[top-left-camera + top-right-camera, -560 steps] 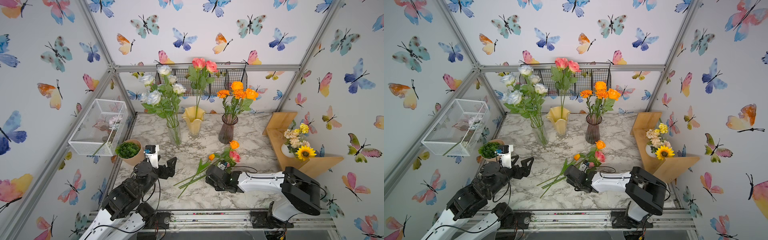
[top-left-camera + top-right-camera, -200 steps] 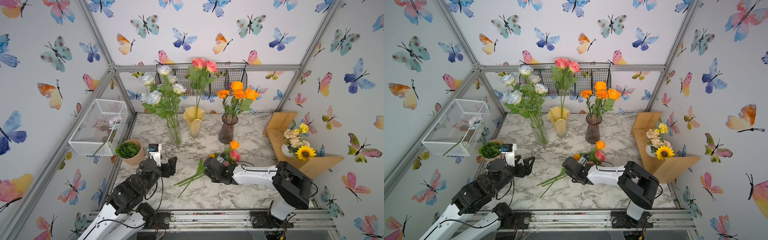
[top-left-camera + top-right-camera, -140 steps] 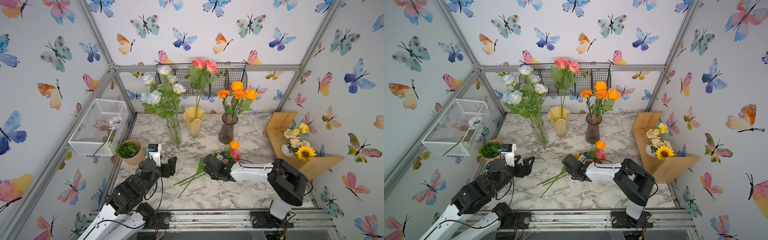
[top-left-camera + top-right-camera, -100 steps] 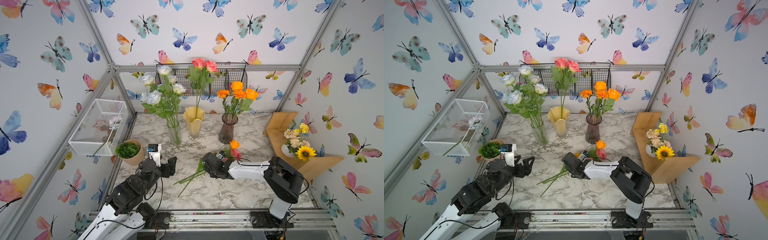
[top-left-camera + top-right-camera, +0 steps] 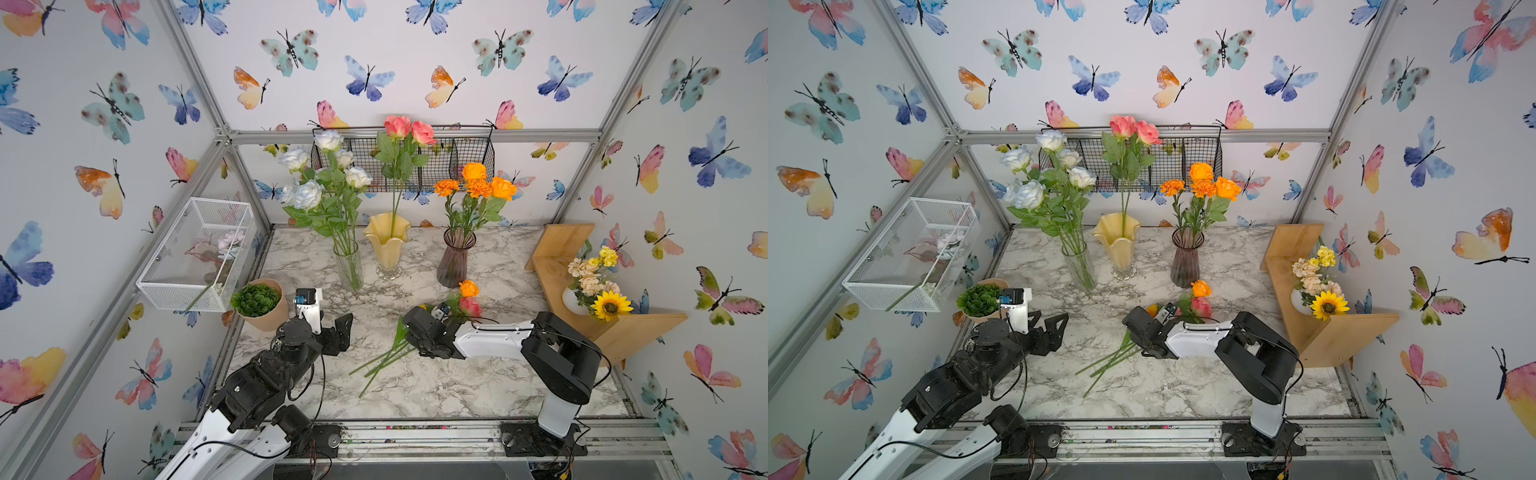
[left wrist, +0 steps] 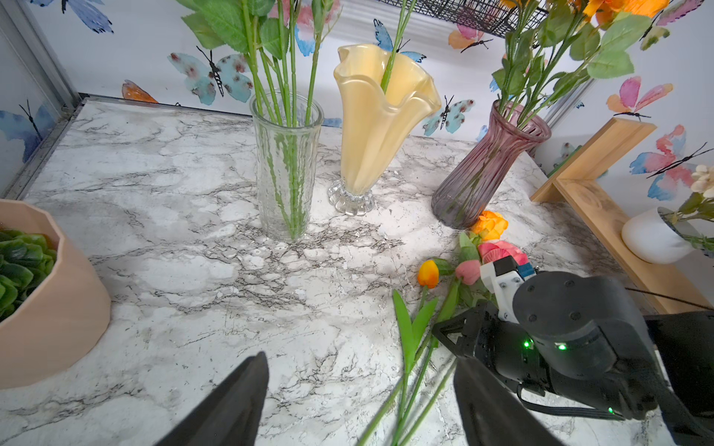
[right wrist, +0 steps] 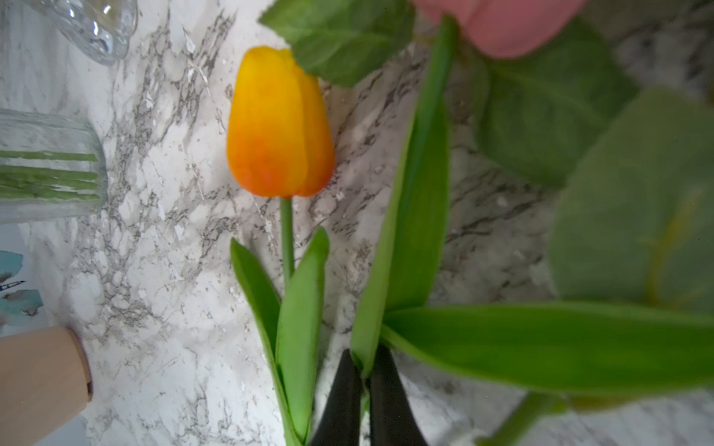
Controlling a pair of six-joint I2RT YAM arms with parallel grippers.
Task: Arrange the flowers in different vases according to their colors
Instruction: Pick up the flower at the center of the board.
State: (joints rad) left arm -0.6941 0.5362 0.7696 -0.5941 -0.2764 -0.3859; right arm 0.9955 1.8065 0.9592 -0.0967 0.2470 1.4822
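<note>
Pink tulip point(image 7: 498, 27): lies on the marble table point(image 5: 415, 386) near the purple vase point(image 5: 455, 262), bud closed, stem long | step: pick-up, right gripper point(image 7: 365, 386) pinched tight on its stem | left gripper point(image 6: 359, 363) wide open, empty | next: lift clear of the orange tulip point(image 7: 278, 123), stem down into the yellow vase point(image 5: 386, 245).

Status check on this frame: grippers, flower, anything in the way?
Left gripper open, empty. Right gripper shut on pink tulip stem, flower lying on marble tabletop. Orange tulip, orange rose, pink rose alongside; may snag.
</note>
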